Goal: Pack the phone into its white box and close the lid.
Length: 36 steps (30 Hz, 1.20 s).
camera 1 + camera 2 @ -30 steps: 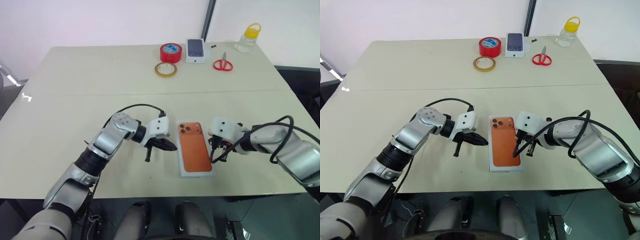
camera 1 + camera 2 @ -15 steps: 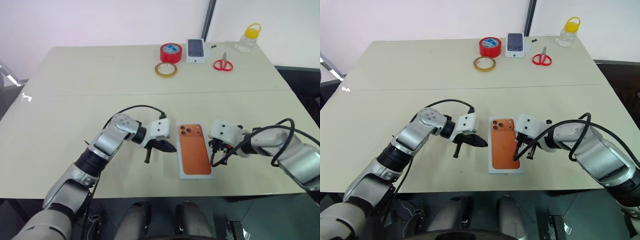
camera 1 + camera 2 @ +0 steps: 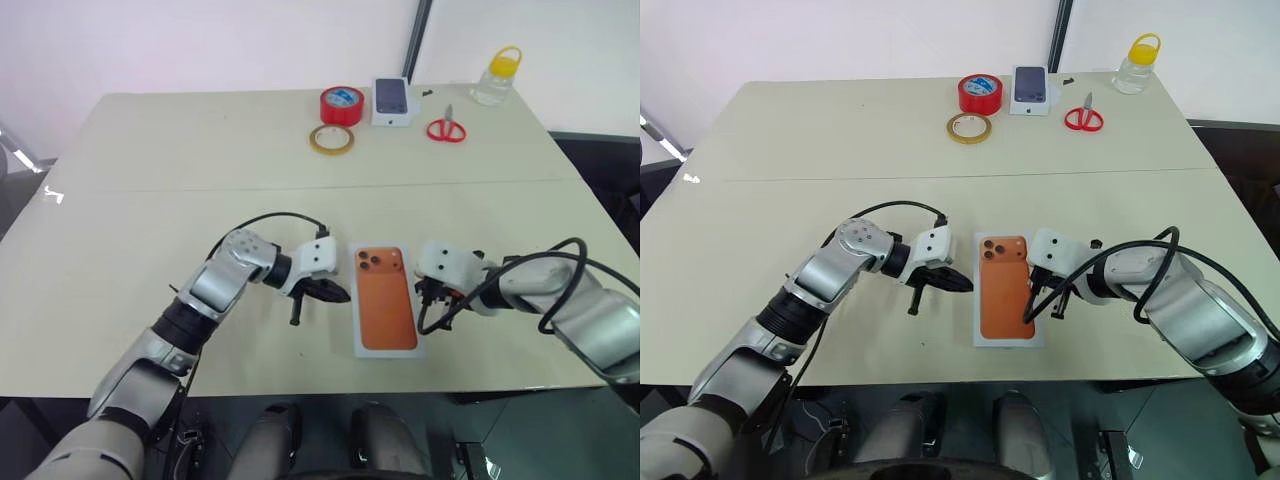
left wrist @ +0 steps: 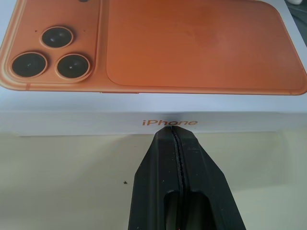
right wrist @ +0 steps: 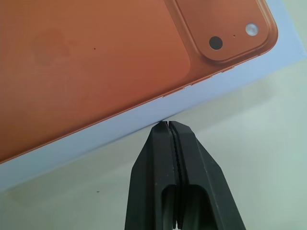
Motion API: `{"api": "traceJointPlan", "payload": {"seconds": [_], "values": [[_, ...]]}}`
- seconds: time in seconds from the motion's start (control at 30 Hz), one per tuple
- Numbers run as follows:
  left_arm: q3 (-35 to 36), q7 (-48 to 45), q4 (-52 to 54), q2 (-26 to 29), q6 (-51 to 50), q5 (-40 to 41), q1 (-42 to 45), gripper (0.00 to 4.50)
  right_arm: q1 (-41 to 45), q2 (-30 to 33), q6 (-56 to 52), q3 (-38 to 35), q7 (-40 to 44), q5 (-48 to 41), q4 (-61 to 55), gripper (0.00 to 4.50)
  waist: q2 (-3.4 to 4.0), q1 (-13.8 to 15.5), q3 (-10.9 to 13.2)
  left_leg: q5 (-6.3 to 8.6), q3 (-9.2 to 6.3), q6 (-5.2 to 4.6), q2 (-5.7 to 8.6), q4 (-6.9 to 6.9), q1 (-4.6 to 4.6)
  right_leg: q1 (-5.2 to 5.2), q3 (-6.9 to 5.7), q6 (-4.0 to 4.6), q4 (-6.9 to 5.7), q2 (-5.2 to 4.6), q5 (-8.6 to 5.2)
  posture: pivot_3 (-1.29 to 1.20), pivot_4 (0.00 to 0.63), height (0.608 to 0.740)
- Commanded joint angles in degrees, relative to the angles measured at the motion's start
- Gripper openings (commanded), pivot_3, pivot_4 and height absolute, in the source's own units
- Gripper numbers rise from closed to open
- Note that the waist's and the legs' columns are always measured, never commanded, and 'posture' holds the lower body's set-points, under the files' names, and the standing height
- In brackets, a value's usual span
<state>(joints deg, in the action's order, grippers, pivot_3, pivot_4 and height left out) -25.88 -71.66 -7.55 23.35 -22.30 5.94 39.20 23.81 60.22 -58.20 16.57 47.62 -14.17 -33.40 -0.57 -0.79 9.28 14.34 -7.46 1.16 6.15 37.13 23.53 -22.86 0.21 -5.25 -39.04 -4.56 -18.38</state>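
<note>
Between the earlier frame and now, the lid point(image 3: 386, 297) turned a bit straighter on the white box. My left gripper point(image 3: 337, 294) and right gripper point(image 3: 432, 299) sit clenched, empty, beside it. I think it's packed.

We see the lid point(image 3: 386, 299) seated flat on the white box, its printed orange phone picture facing up with the camera cluster at the far end. It lies lengthwise near the worktop's point(image 3: 150, 200) front edge; one white side wall reads "iPhone".
</note>
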Motion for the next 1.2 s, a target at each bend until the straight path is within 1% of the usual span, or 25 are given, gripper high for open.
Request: {"api": "traceJointPlan", "payload": {"seconds": [0.03, 0.33, 0.57, 0.8, 1.0, 1.13, 1.2], "values": [[1.47, 0.71, 0.94, -1.23, 0.97, 0.86, 2.02, 0.00, 1.45, -0.86, 0.91, -0.54, 0.94, -0.50, -1.53, 0.03, 0.00, -0.01, 0.00, 0.00, 0.00, 0.00, 0.00, 0.00, 0.00, 0.00, 0.00, 0.00, 0.00, 0.00, 0.00, 0.00, 0.150, 0.740], [2.39, 1.10, 0.69, -1.81, 0.11, 1.74, 2.25, 0.00, 1.77, -1.00, 1.22, -0.71, 1.02, 0.18, -0.53, 0.03, 0.00, 0.02, 0.00, 0.00, 0.00, 0.00, 0.00, 0.00, 0.00, 0.00, 0.00, 0.00, 0.00, 0.00, 0.00, 0.00, 0.150, 0.740], [2.19, 1.56, -0.40, -1.88, 0.02, 0.87, 1.64, 0.00, 1.24, -1.66, 1.73, -0.13, 1.01, 0.90, 0.84, 0.03, 0.00, 0.02, 0.00, 0.00, 0.00, 0.01, 0.00, 0.01, 0.00, 0.00, 0.00, 0.00, -0.01, 0.00, 0.00, 0.00, 0.150, 0.740], [2.24, 2.07, -1.80, -0.87, 0.63, -0.09, 1.00, 0.00, 0.88, -1.64, 2.00, -0.60, 1.29, 1.44, 1.19, 0.03, 0.00, -0.01, 0.00, 0.00, 0.00, 0.01, 0.00, 0.01, 0.00, 0.00, 0.00, 0.00, -0.01, 0.00, 0.00, 0.00, 0.150, 0.740], [6.39, 1.39, -2.73, 1.04, -0.81, 2.77, 1.58, 0.00, -0.81, 2.00, 5.57, -4.90, 3.26, 1.68, 2.56, 0.03, 0.00, -0.02, 0.00, -0.01, 0.00, 0.01, 0.00, 0.01, 0.00, -0.01, 0.00, 0.00, -0.02, 0.00, 0.00, 0.00, 0.150, 0.740], [10.66, 3.28, -4.69, -0.62, -3.29, 5.95, 5.38, 0.00, -4.71, 4.42, 11.10, -11.33, 7.06, -0.68, 2.64, 0.03, -0.01, 0.29, 0.01, 0.00, 0.00, 0.01, 0.01, 0.03, 0.00, 0.02, -0.02, 0.00, -0.01, 0.00, 0.00, 0.00, 0.150, 0.740], [10.93, 3.85, -5.86, -1.62, -2.91, 5.98, 7.05, 0.00, -6.97, 4.62, 12.39, -14.47, 9.50, -3.32, 1.19, 0.03, -0.05, 0.25, 0.03, 0.00, 0.00, 0.00, 0.02, 0.05, 0.00, 0.04, -0.05, -0.01, 0.00, -0.01, 0.00, 0.00, 0.150, 0.740]]}}
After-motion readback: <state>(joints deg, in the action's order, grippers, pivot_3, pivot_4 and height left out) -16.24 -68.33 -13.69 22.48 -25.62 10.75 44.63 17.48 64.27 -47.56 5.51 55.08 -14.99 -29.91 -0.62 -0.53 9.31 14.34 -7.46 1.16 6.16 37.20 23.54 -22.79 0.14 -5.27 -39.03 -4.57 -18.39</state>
